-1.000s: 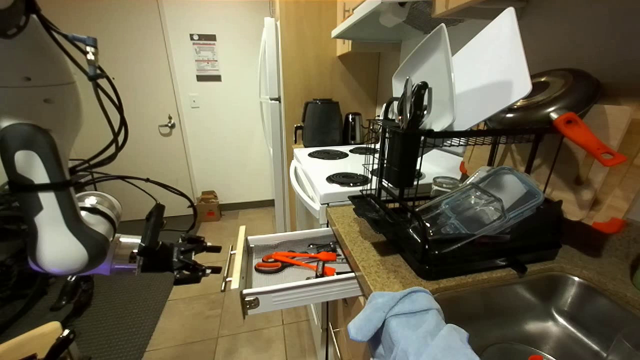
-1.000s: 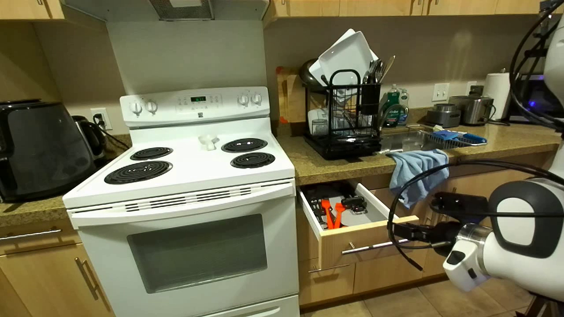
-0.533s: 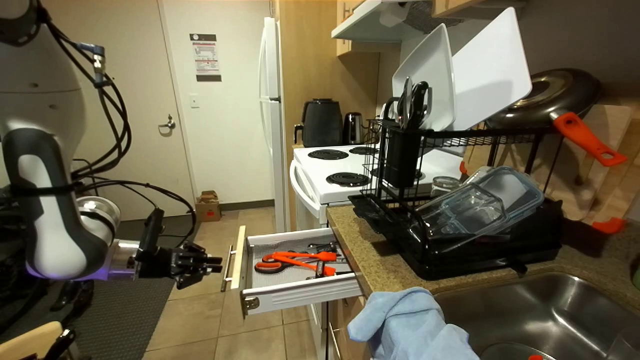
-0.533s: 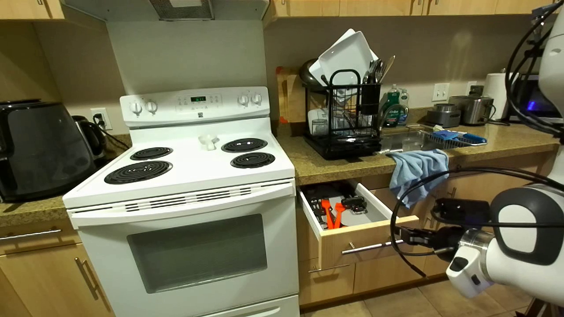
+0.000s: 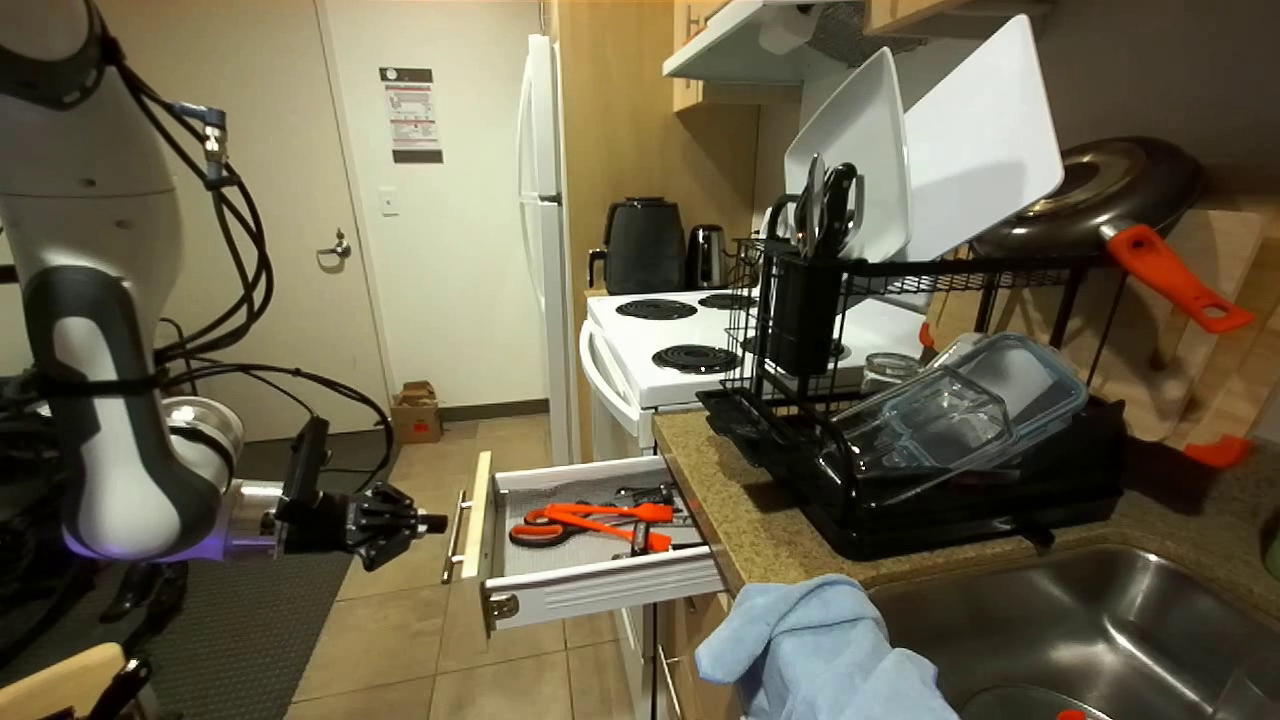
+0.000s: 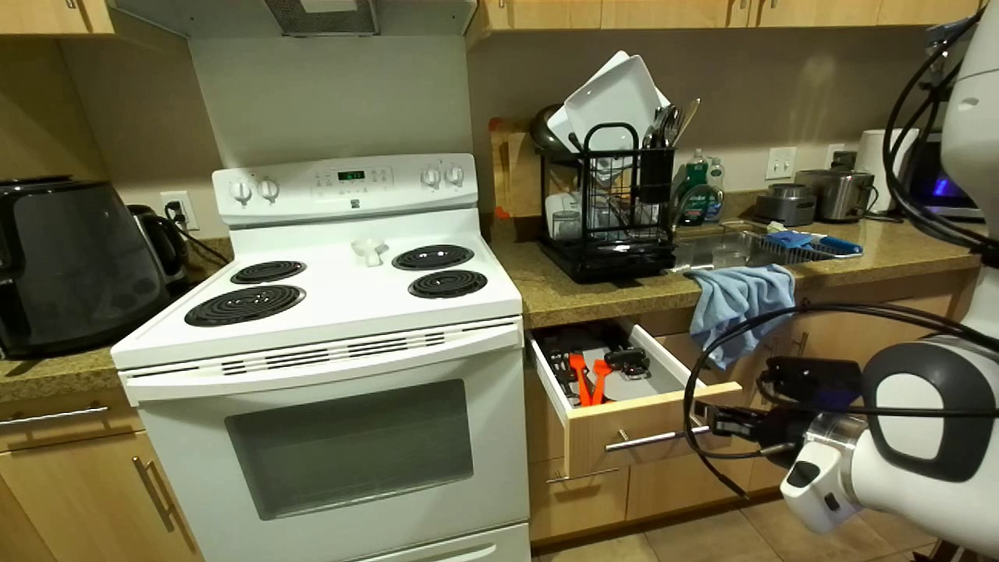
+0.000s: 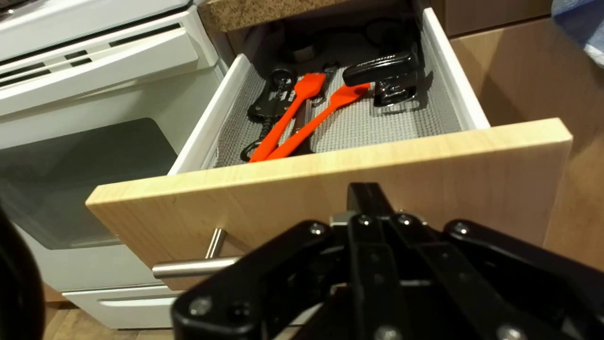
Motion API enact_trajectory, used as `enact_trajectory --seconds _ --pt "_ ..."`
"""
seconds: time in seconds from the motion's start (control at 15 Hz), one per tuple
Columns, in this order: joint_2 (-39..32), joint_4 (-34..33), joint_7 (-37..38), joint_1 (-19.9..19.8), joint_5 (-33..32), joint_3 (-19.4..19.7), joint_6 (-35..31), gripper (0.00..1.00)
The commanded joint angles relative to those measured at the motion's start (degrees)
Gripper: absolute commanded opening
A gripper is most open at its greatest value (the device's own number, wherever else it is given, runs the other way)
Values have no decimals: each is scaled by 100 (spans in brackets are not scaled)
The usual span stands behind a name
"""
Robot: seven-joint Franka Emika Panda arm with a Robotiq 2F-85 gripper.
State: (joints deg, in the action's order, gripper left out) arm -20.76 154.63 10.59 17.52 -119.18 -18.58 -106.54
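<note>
In the wrist view my black gripper [image 7: 364, 194] is shut, its two fingertips pressed together with nothing between them. Just beyond them stands the light wood front of a pulled-out drawer [image 7: 264, 193]; whether they touch it I cannot tell. The drawer's metal bar handle [image 7: 188, 268] shows left of the fingers, the rest hidden behind the gripper. Inside lie two orange-red utensils [image 7: 306, 87] and a black-handled tool [image 7: 382, 68] on grey mesh liner. In both exterior views the gripper [image 5: 434, 523] points at the drawer front [image 6: 648, 417], close to the handle [image 6: 657, 439].
A white stove [image 6: 328, 343] adjoins the drawer. On the counter [image 5: 720, 490] above stands a black dish rack [image 5: 800, 400] with white plates and glass containers. A blue cloth [image 5: 825, 650] hangs over the sink edge. Black cables [image 6: 780, 312] loop round the arm.
The gripper's fingers have come together from an open spread. The upper arm links have shifted slightly toward the drawer, while the gripper keeps nearly the same place. The drawer has not moved.
</note>
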Motion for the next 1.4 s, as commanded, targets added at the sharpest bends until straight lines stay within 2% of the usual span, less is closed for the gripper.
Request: enact_trajectory --seconds 0.0,0.93,1.33 --pt "-286 -183 122 -12 -57 -42 306 0" --pt "-1332 -1745 -33 30 478 -5 575 0" --pt "-1692 -2371 256 76 482 49 820 0"
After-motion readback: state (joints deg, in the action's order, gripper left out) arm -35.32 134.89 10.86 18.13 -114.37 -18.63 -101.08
